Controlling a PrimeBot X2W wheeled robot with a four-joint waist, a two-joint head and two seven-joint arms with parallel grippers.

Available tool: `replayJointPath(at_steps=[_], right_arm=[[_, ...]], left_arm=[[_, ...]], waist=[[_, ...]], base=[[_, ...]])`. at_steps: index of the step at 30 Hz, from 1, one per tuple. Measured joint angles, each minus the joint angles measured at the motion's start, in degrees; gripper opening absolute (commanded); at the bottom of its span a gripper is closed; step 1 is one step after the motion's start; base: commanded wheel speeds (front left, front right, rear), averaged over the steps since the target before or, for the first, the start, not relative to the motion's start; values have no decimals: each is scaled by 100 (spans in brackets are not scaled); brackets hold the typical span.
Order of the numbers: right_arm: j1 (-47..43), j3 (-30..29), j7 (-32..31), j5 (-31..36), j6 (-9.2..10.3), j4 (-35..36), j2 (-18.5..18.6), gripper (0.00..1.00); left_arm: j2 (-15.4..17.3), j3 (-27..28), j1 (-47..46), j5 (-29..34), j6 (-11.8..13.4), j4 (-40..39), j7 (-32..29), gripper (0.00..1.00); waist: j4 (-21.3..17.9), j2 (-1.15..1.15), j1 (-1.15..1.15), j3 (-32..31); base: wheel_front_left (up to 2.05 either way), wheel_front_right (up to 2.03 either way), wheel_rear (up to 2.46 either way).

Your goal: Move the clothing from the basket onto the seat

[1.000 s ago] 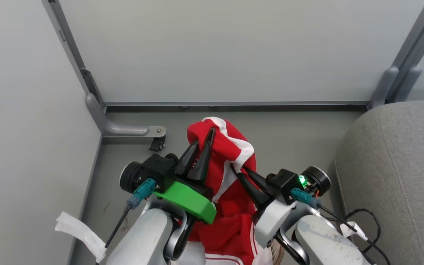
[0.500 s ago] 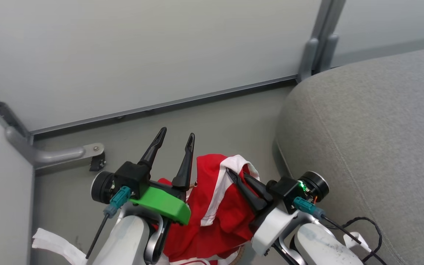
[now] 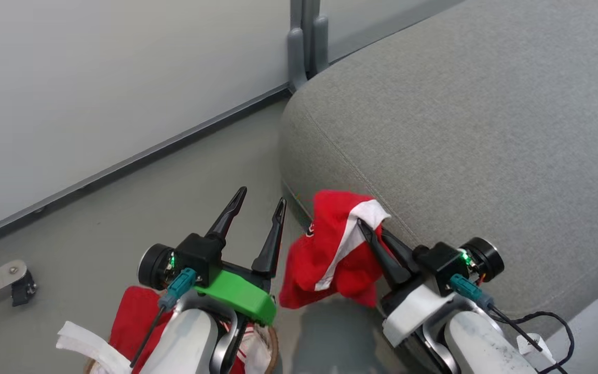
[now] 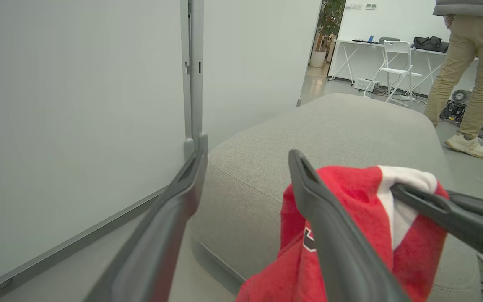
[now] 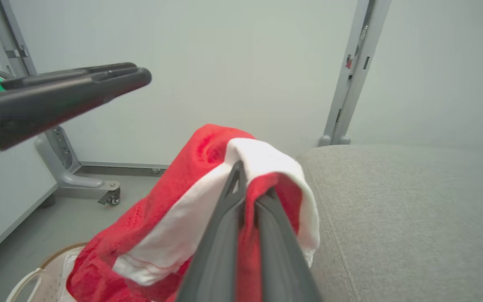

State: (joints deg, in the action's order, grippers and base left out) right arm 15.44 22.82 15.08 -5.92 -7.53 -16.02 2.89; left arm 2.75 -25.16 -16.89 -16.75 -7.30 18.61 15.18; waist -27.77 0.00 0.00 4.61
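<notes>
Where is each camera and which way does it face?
Head: on the head, facing down at large grey fabric seat; open left tool, right tool shut on red-and-white jersey garment.
Left wrist: along open tool toward seat, garment, person's legs.
Right wrist: along shut tool into garment.
Shared: both wrist views show garment, seat.

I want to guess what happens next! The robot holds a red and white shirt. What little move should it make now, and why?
Probably swing the right fingers farther over the large grey fabric seat cushion. They are shut on the red and white jersey garment, which hangs at the cushion's edge, partly over floor. The left fingers stand open.
</notes>
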Motion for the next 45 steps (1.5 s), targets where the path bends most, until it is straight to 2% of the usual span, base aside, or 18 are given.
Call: replayJointPath(at_steps=[6, 11, 13, 21, 27, 31, 35, 39, 40, 41, 43, 45], right_arm=[[352, -185, 0, 482, 0, -101, 166, 0], [1190, -287, 0, 693, -1, -274, 597, 0], [1625, -385, 0, 845, 0, -346, 877, 0], [3244, -1043, 0, 1287, -1, -913, 1573, 0], [4124, -1927, 0, 1833, -1, -1616, 1917, 0], [4512, -2679, 1, 2072, -1, -2078, 2017, 0], [4528, -3444, 1, 2361, -1, -2342, 1947, 0], [4099, -4248, 1, 2784, -1, -2482, 1689, 0], [3893, -4297, 1, 2993, -1, -2526, 1656, 8], [3683, -4402, 1, 3103, -1, -2542, 1588, 27], [3350, -4747, 0, 3147, -1, -2479, 1448, 100], [2953, -4885, 1, 3285, -1, -2377, 1352, 100]], left_arm=[[0, -104, -12, 22, -2, -58, 0, 100], [46, -231, 74, 86, -2, -120, -1, 100], [97, -326, 54, 93, -3, -189, 0, 100], [542, -728, -264, 3, -8, -458, -1, 100], [794, -975, -687, -82, -8, -724, 0, 100], [948, -1062, -938, -121, -9, -867, 0, 100], [1066, -1162, -1070, -137, -9, -903, -1, 100], [1124, -1174, -1118, -170, -9, -893, -1, 100], [1126, -1178, -1121, -171, -9, -879, 0, 100], [1122, -1182, -1121, -172, -9, -855, -1, 100], [1111, -1169, -1120, -187, -9, -809, 0, 100], [1094, -1151, -1105, -196, -9, -762, -1, 100]], waist=[[-203, 0, 0, 252], [-226, 0, 0, 497], [-195, 0, 0, 625], [136, 0, 0, 1255], [475, 0, 0, 1842], [695, 0, 0, 2253], [898, 0, 1, 2616], [1089, 0, 1, 2932], [1136, 0, 1, 2991], [1186, 0, 1, 3035], [1257, 0, 1, 3074], [1278, 0, 1, 3052]], base=[[0, 0, 0], [0, 0, 0], [0, 0, 0], [0, 0, 0], [0, 0, 0], [0, 0, 0], [0, 0, 0], [0, 0, 0], [0, 0, 0], [0, 0, 0], [0, 0, 0], [0, 0, 0]])
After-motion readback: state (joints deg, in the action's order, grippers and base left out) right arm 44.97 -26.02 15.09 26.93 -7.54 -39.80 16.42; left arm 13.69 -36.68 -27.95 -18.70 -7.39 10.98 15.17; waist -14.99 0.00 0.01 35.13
